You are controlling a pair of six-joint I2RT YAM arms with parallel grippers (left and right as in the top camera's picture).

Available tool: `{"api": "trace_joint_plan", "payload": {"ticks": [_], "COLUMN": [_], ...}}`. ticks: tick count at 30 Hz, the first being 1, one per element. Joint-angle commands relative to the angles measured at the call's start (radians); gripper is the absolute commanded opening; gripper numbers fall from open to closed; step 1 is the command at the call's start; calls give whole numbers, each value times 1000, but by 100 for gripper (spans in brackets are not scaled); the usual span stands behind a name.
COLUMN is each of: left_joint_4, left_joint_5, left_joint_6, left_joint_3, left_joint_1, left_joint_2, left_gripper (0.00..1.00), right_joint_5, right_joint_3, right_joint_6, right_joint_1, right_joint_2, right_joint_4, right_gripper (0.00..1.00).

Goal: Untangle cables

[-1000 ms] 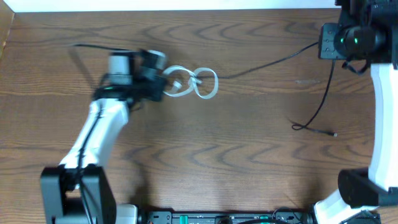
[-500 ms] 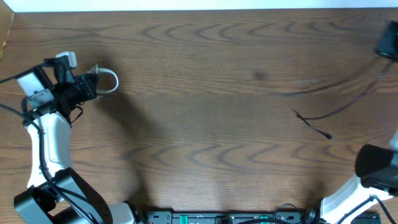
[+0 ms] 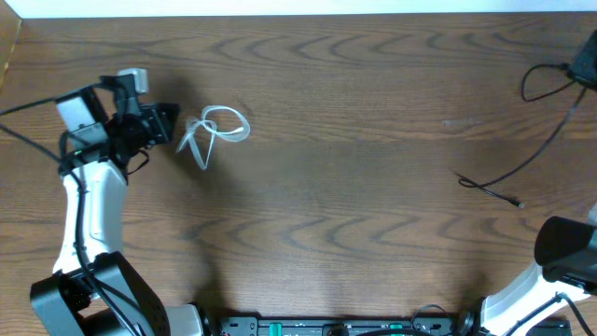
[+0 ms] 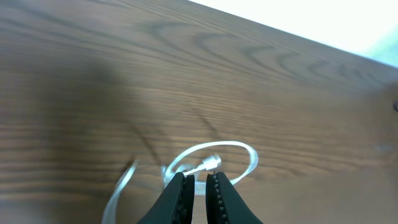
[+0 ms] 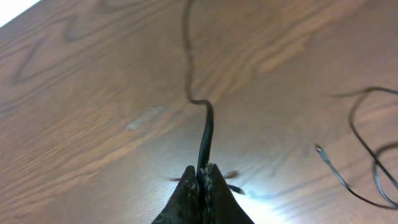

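- white cable [image 3: 213,131] lies in small crossed loops on the table [image 3: 354,233] just ahead of the left claw [image 4: 198,180], with its metal plug [image 4: 209,164] right off the fingertips.
- left claw is almost closed, with only a slit between the jaws. a white strand runs up to the tips, but i cannot tell whether it is pinched.
- right claw [image 5: 200,169] is clamped on the black cable [image 5: 205,124]. the cable runs straight out from its tips, and its loose end [image 5: 319,150] lies off to one side, well apart from the white loops.
- risk: the white loops cross each other close to the left claw, so a pull on one strand could, i judge, cinch the crossing tighter instead of opening it.
- risk: the black cable is thin and held only at the very tips, so a quick swing could let it slip out of the right claw.
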Motion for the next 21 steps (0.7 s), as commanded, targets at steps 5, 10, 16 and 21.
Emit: {"api": "trace_joint_plan", "payload": {"ticks": [5,10,16,21], "left_joint_4": [-18,-17,-16,-14], "left_joint_5": [21,21,21,21], "left_joint_6": [-9,-9,-8,-8], "left_joint_3": [-5,-5,-5,-5], "left_joint_1": [-165,-290,-447,-576], "left_joint_2": [-13,-13,-13,-13], "left_gripper": [14,14,14,14], "right_joint_5": [-19,23,150,198], "right_joint_3": [6,6,6,6], "right_joint_6": [-16,-35,-87,-95], "right_joint_1": [77,77,54,-26], "right_joint_2": [-9,-9,-7,20], "right_joint_4": [79,137,243,341], "right_gripper": [1,1,1,1]}}
